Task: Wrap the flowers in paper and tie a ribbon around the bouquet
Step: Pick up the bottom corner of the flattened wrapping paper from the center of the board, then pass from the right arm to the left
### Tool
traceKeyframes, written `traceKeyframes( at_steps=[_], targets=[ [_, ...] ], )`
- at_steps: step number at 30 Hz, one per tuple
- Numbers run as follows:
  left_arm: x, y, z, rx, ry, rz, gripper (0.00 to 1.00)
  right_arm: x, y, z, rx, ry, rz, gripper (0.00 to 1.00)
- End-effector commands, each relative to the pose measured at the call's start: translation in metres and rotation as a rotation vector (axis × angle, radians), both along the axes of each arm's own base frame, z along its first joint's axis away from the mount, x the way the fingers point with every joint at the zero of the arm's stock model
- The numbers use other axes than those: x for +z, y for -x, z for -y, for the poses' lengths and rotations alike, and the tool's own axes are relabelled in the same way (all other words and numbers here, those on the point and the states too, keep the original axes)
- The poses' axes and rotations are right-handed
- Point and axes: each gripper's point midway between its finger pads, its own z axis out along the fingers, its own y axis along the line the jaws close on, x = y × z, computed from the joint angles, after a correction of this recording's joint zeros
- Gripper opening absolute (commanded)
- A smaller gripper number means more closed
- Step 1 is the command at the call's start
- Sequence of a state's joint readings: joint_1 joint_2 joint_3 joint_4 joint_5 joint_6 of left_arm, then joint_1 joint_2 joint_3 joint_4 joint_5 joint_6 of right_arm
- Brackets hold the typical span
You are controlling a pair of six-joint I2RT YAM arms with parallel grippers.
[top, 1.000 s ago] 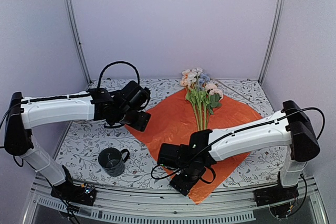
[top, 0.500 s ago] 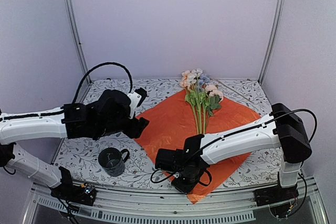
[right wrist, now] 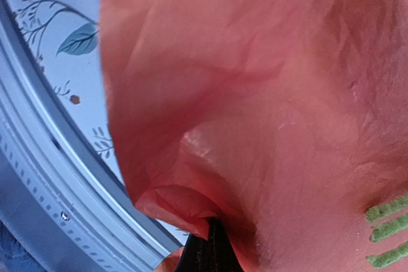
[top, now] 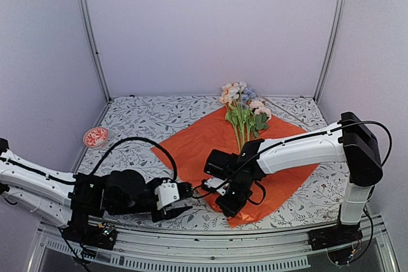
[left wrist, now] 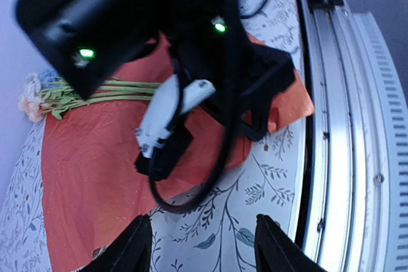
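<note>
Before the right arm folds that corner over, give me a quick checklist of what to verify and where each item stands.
1. The right gripper is shut on the near corner of the paper: ok.
2. The paper lies orange side up under the stems: ok.
3. The flowers lie on the paper, heads at its far corner: ok.
4. The left gripper is open and empty, over the tablecloth beside the paper: ok.
5. The ribbon is within reach: cannot tell, none seen.
6. Room between the two arms: cannot tell, they look close.
</note>
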State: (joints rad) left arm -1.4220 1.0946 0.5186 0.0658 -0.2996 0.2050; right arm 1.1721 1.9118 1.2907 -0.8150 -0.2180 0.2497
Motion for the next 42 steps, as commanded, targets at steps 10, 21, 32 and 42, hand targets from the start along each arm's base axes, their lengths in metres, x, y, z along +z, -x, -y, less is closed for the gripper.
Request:
traceKeyframes(
  at_steps=[10,21,32,42],
  targets=[
    [-0.055,0.014,0.047,-0.271,-0.228,0.463,0.55,0.027,0.014,-0.014,0.101,-0.215,-0.209,0.0],
    [-0.068,-0.023,0.065,-0.236,-0.232,0.372,0.53,0.035,0.015,-0.016,0.123,-0.257,-0.23,0.0],
    [-0.087,-0.015,0.059,-0.372,-0.298,0.215,0.39,0.053,0.008,-0.025,0.117,-0.331,-0.257,0.0],
    [-0.096,-0.02,0.065,-0.384,-0.325,0.153,0.1,0.055,0.003,-0.027,0.135,-0.355,-0.255,0.0]
  ],
)
